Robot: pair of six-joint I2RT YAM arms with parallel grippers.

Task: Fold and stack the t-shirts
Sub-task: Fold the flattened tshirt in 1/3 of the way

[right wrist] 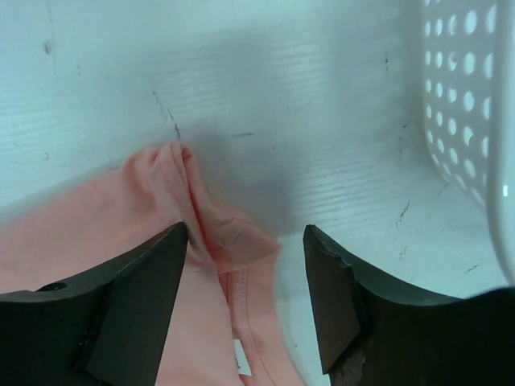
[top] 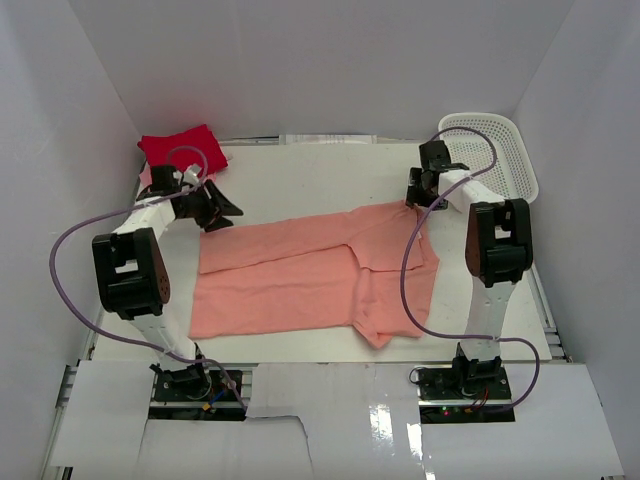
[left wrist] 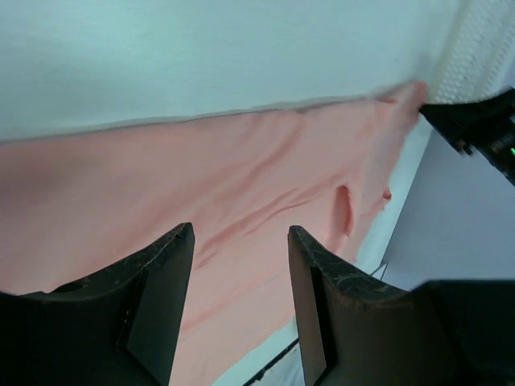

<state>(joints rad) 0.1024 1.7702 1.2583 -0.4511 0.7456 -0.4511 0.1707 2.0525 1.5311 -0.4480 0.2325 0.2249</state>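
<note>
The salmon-pink t-shirt (top: 310, 275) lies partly folded in the middle of the table. A bright red t-shirt (top: 180, 150) lies folded at the far left corner. The pale pink shirt is not clearly seen. My left gripper (top: 226, 216) is open and empty just above the salmon shirt's far left corner; the cloth (left wrist: 201, 193) shows beyond its fingers. My right gripper (top: 415, 195) is open and empty over the shirt's far right corner, and the bunched hem (right wrist: 217, 233) lies between its fingers (right wrist: 153, 281).
The white lattice basket (top: 500, 150) stands at the far right, close behind my right gripper, and its wall (right wrist: 471, 121) shows in the right wrist view. White walls enclose the table on three sides.
</note>
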